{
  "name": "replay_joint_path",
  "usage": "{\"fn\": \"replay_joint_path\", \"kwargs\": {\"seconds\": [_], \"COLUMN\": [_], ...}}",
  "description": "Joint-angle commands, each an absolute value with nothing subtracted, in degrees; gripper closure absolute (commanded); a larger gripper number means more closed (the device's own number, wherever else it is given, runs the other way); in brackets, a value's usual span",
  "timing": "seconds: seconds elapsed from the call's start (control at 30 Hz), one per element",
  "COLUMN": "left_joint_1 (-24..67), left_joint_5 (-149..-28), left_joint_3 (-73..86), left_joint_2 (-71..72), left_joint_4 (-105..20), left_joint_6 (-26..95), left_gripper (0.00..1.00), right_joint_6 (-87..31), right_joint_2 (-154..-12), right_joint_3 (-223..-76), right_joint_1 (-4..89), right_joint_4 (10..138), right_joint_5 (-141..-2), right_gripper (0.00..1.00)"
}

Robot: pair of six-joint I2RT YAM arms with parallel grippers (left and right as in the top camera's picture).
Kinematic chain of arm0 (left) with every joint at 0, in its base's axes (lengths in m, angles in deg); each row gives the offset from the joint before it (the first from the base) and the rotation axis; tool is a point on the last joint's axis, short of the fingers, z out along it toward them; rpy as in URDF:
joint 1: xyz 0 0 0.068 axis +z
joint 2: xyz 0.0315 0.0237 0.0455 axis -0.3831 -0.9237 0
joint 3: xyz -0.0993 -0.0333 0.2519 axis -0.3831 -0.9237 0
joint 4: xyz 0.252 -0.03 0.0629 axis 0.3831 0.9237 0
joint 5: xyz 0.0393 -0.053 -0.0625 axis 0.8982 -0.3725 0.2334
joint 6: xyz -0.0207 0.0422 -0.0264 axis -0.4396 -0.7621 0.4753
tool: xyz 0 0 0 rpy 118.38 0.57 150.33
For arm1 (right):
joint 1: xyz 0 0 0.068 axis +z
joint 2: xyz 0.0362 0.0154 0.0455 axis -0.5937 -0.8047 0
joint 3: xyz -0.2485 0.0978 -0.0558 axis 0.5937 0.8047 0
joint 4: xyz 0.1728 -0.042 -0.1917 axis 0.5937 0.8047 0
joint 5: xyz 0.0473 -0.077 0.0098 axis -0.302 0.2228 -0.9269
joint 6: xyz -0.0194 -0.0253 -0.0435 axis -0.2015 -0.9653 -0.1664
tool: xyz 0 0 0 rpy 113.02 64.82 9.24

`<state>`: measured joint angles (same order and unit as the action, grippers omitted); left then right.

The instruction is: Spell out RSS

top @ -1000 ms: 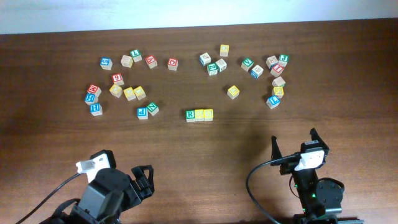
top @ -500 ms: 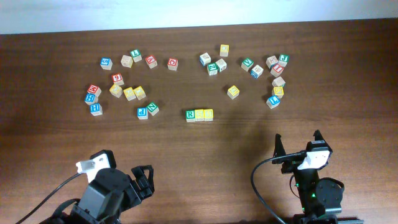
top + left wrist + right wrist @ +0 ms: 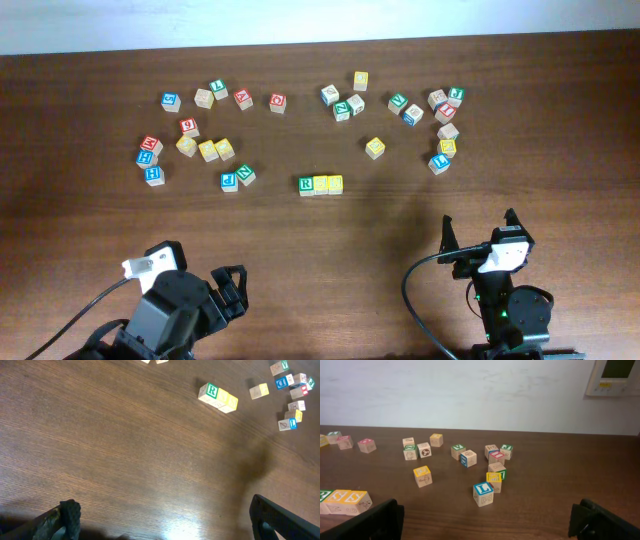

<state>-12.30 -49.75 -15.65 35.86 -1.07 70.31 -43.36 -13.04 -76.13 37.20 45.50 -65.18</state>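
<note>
Three cubes stand touching in a row at the table's middle: a pale cube with a green R, then two yellow-faced cubes. The row also shows in the left wrist view and at the left edge of the right wrist view, where the yellow faces read S. My left gripper is open and empty near the front left edge. My right gripper is open and empty at the front right, well short of the row.
Many other letter cubes lie scattered across the far half: a cluster at the left, one at the upper middle, one at the right. A lone yellow cube sits behind the row. A blue L cube is nearest my right gripper.
The right arm shifted slightly to the right; it now holds still. The left arm and the cubes have not moved.
</note>
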Motion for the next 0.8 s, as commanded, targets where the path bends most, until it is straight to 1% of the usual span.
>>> {"fn": "replay_joint_path", "kwargs": {"seconds": [0.0,0.57,0.63,0.7,0.77], "left_joint_1": [-12.57,-12.57,-13.68,-14.07,-14.03], "left_joint_5": [-48.92,-48.9,-48.88,-48.88,-49.6], "left_joint_3": [-15.8,-15.8,-15.8,-15.8,-15.91], "left_joint_2": [36.25,36.25,37.04,37.91,37.91], "left_joint_4": [-0.98,-0.74,1.25,0.55,-4.02], "left_joint_6": [71.05,71.03,71.03,71.01,65.0], "left_gripper": [0.01,0.01,0.01,0.01,0.01], "right_joint_6": [-43.49,-43.49,-43.49,-43.49,-43.49], "right_joint_2": [-12.41,-12.41,-12.41,-12.41,-12.41], "right_joint_3": [-75.74,-75.74,-75.74,-75.74,-75.74], "right_joint_1": [36.78,36.78,36.78,36.78,36.78], "right_joint_4": [45.69,45.69,45.69,45.69,45.69], "right_joint_5": [-65.11,-65.11,-65.11,-65.11,-65.11], "right_gripper": [0.02,0.02,0.02,0.02,0.02]}}
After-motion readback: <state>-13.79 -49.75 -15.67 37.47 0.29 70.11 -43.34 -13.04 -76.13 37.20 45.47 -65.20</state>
